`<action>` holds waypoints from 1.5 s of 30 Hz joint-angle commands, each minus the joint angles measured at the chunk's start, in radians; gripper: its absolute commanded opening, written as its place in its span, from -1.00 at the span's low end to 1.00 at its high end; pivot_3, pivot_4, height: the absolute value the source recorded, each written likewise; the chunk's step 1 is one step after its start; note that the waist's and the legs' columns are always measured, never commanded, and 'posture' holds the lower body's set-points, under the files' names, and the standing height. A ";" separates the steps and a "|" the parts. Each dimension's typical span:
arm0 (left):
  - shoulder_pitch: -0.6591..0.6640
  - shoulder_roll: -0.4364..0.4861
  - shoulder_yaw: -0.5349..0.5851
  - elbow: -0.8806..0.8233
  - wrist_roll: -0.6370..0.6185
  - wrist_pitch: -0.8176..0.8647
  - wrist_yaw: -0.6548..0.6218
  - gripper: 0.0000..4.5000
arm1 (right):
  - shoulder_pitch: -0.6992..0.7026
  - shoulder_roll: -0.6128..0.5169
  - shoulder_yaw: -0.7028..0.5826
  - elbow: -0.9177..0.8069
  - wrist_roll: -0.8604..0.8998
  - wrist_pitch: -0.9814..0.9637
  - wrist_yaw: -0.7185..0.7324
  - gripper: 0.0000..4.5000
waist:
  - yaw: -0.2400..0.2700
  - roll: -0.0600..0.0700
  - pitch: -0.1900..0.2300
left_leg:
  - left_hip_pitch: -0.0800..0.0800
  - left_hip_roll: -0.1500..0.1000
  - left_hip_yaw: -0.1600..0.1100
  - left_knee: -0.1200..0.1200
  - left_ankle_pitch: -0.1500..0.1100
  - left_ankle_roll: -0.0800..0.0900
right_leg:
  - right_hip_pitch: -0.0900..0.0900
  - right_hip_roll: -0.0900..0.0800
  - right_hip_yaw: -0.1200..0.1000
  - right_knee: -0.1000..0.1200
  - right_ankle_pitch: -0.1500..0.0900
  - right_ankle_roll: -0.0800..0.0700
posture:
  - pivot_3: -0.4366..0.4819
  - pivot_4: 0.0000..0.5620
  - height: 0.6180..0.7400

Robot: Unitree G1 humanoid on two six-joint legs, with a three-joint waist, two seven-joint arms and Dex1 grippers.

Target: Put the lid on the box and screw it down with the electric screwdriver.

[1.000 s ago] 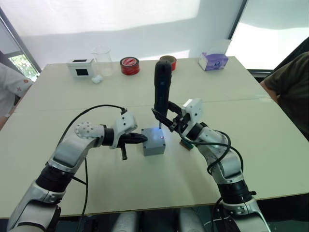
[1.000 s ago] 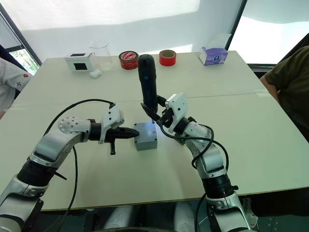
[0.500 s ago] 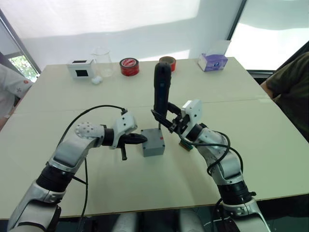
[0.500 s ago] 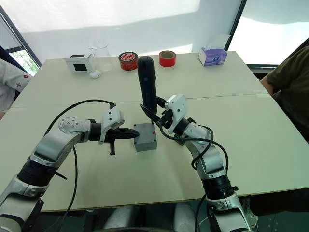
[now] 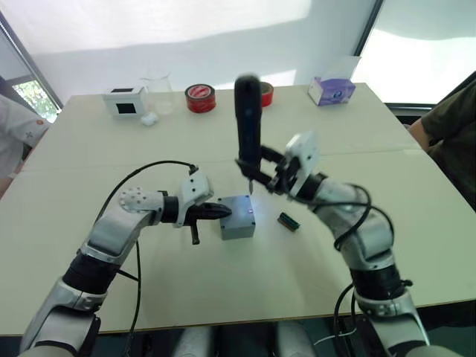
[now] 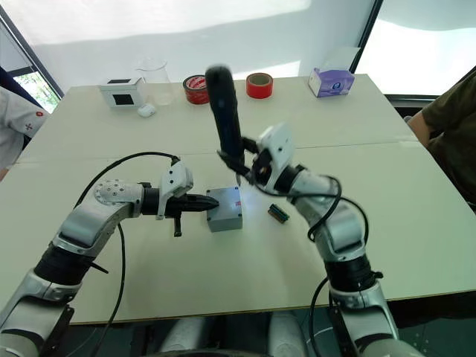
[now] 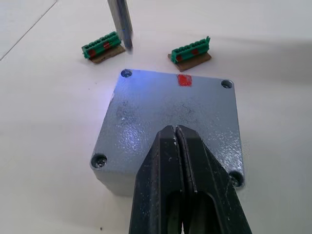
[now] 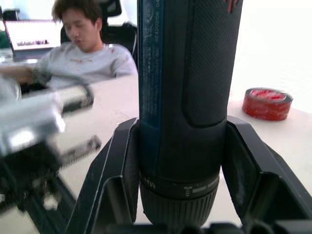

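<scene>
Right gripper [image 5: 262, 172], electric screwdriver [image 5: 248, 119] now higher.

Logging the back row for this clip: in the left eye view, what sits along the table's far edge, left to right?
White box with black window → clear beaker → two red tape rolls → purple tissue box.

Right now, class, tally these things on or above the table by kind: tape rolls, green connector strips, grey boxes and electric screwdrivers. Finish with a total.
tape rolls: 2
green connector strips: 2
grey box: 1
electric screwdriver: 1
Total: 6
</scene>
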 commanded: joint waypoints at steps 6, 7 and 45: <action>-0.011 0.018 0.123 -0.087 -0.128 0.086 0.004 -1.00 | -0.290 -0.269 -0.320 0.076 0.392 0.729 -0.133 -0.21 | -0.004 -0.002 0.006 | -0.010 0.000 0.000 -0.002 0.003 -0.005 | -0.011 0.000 -0.001 0.001 0.000 -0.001 | -0.05 -0.47 1.00; 0.002 0.045 0.124 -0.128 -0.148 0.102 -0.021 -1.00 | -0.286 -0.344 -0.297 0.128 0.382 0.849 -0.116 -0.21 | -0.004 -0.001 0.007 | -0.010 0.001 0.000 -0.002 0.002 -0.002 | -0.011 0.000 -0.001 0.001 0.000 -0.001 | -0.05 -0.47 1.00; 0.193 0.263 0.417 -0.338 -0.398 0.380 0.063 -1.00 | 0.049 -0.582 -0.233 0.074 0.113 0.307 0.278 1.00 | -0.003 0.004 0.016 | -0.021 0.001 0.002 0.012 0.001 0.000 | -0.015 0.002 -0.001 0.000 0.003 0.004 | -0.05 -0.47 1.00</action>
